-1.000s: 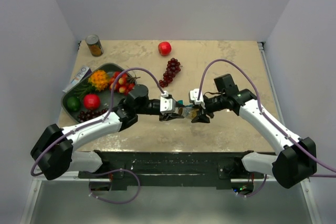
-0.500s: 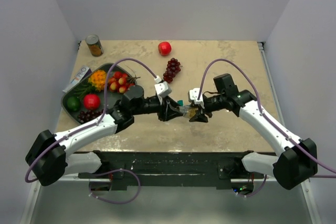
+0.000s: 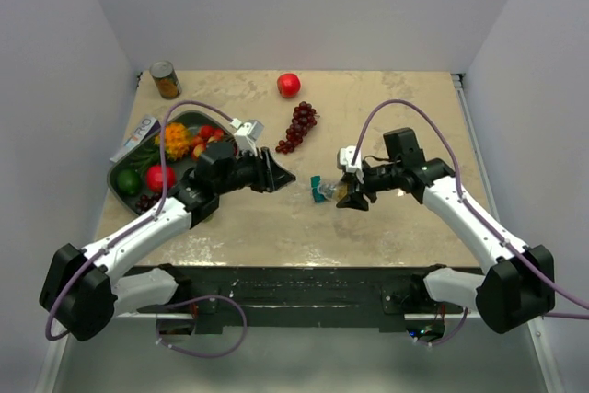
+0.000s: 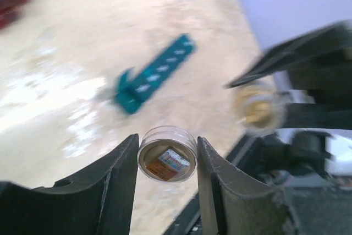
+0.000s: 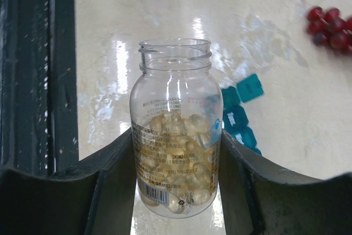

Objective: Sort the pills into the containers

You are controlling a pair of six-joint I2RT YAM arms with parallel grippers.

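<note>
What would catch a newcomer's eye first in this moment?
The uncapped clear bottle of yellowish pills stands out first, clamped in the right end effector over mid-table. Facing it, the left end effector grips a round clear cap, and the teal pill organiser lies on the table between them.

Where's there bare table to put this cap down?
Bare table lies right of the grapes toward the far right corner, and along the near edge in front of the pill organiser. The left side is crowded: fruit tray, can, box.
</note>
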